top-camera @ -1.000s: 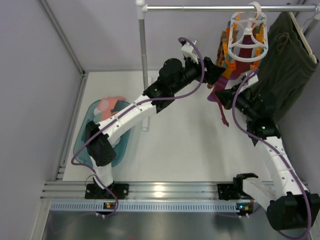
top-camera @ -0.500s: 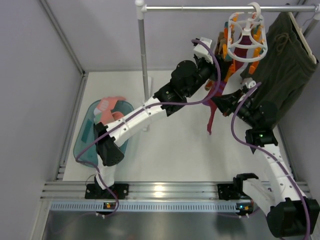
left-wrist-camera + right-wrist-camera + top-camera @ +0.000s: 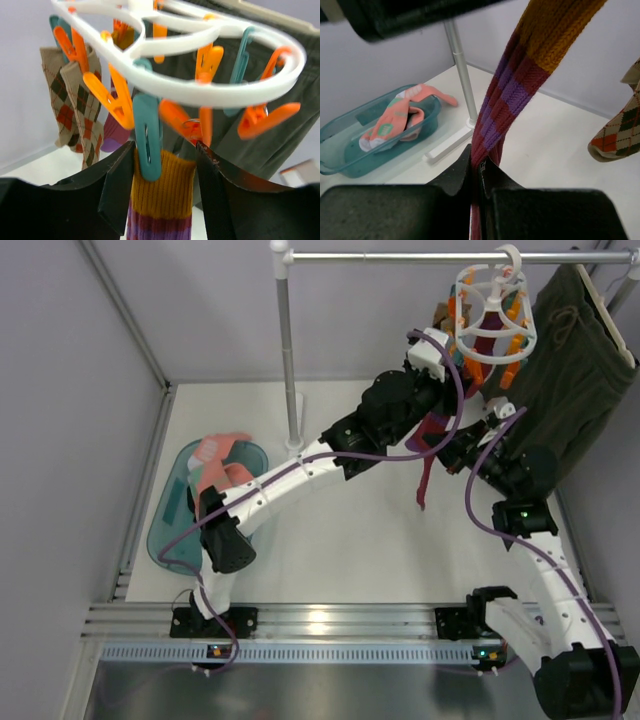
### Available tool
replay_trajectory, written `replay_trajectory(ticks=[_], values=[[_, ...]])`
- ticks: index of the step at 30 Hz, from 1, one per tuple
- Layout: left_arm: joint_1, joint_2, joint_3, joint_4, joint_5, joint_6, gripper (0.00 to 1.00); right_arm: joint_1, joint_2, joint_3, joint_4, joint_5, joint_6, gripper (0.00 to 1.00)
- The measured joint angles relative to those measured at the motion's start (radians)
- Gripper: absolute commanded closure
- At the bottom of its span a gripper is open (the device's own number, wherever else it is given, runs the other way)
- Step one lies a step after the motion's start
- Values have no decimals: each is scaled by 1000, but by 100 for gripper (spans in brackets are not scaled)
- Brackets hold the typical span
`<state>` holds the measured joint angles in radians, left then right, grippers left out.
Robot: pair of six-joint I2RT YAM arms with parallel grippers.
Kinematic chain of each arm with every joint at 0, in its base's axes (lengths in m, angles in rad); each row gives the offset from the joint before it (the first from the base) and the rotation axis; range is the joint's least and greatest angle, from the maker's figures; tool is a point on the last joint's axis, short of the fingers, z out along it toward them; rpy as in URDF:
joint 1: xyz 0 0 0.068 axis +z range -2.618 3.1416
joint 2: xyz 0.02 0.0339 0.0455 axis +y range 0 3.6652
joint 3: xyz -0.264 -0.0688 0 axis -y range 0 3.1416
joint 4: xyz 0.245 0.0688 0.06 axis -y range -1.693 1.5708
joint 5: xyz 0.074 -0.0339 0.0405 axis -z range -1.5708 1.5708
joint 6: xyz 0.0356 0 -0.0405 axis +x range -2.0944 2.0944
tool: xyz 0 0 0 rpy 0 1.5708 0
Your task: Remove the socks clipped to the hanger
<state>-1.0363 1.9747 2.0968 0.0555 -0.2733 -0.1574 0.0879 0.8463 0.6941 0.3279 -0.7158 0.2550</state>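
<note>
The white hanger hangs from the rail, with orange and teal clothespins; it fills the top of the left wrist view. A teal clothespin holds a striped sock with a mustard cuff and maroon and purple bands. My left gripper is open, its jaws on either side of that cuff and pin. My right gripper is shut on the same sock lower down, where it hangs. Argyle socks hang clipped at the hanger's far side.
A teal basin at the left holds pink-and-white socks. A large dark olive garment hangs right of the hanger. The rack's upright pole stands to the right of the basin, its foot on the table.
My left arm has reached right and up to the hanger, and its jaws now straddle the sock's cuff. The right gripper has kept its hold on the sock and barely moved.
</note>
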Motion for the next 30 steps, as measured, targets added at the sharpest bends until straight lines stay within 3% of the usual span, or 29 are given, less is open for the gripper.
replay_trajectory(ticks=[5, 11, 14, 18, 22, 30], values=[[-5, 50, 135, -61, 26, 8, 44, 21, 8, 1, 0, 12, 0, 100], [-22, 60, 156, -87, 23, 23, 39, 34, 4, 2, -27, 38, -21, 100], [-27, 43, 116, -85, -37, 35, 37, 34, 2, 2, -41, 48, -28, 100], [-28, -3, 16, -94, -101, 57, 14, 34, 2, 10, -71, 63, -36, 100], [-29, -67, -94, -109, -135, 75, 5, 35, 21, 51, -120, 87, -51, 100], [-24, -163, -169, -118, -211, 105, 6, 44, 67, 80, -178, 103, -72, 100]])
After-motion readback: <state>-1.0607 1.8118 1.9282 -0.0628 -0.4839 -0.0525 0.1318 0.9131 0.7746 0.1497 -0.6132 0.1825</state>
